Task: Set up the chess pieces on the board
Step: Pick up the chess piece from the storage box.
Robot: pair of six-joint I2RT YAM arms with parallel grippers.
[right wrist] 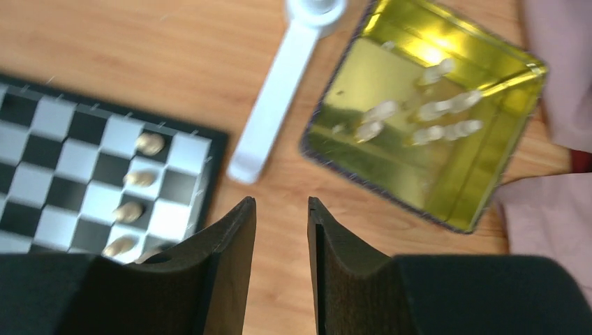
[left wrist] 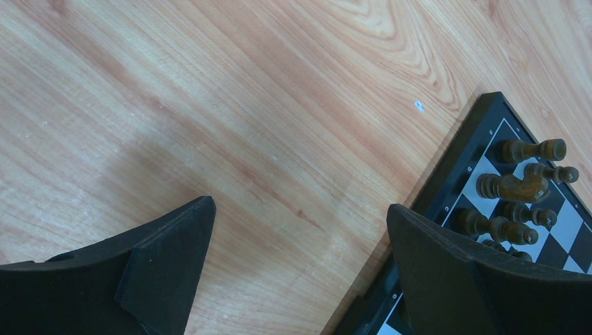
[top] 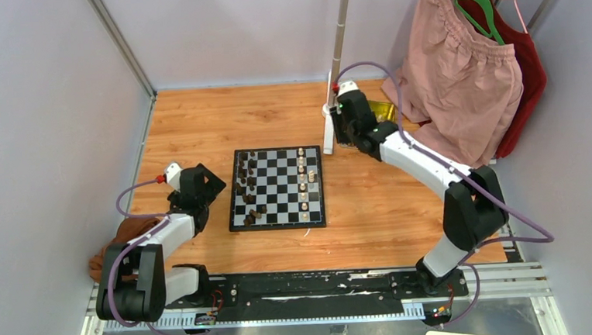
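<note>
A crumpled brown cloth (top: pixel 117 239) lay at the far left edge of the wood-grain table (top: pixel 197 127), beside the left arm. The left gripper (left wrist: pixel 299 209) hovered over bare tabletop just left of the board (top: pixel 279 225), its matte black, wedge-shaped fingers (left wrist: pixel 174 258) spread wide and released, with nothing between them.

The board, a flat square of black and white checks inside a thin black border, sat mid-table. The dark brown chess pieces (left wrist: pixel 520 185), glossy turned figures, crowded its left columns; several lay toppled on their sides. The cream chess pieces (top: pixel 302 179) stood in a line along a column near its right side, with one more in the outermost column beside them, rounded tops showing in the right wrist view (right wrist: pixel 139 178).

Just right of the board's far corner stood a smooth white post (right wrist: pixel 276 118) on a flat foot. The right gripper (right wrist: pixel 280 206) hung over the wood between board and tin, its fingers parted by a narrow gap and grasping nothing.

Further right, the shiny gold rectangular tin (right wrist: pixel 447 209) held a loose scatter of cream pieces (right wrist: pixel 426 112) lying flat on its mirrored floor. A soft pink garment (top: pixel 458 72) hung beyond it, over a red one (top: pixel 532 75), on a green hanger (top: pixel 478 5).
</note>
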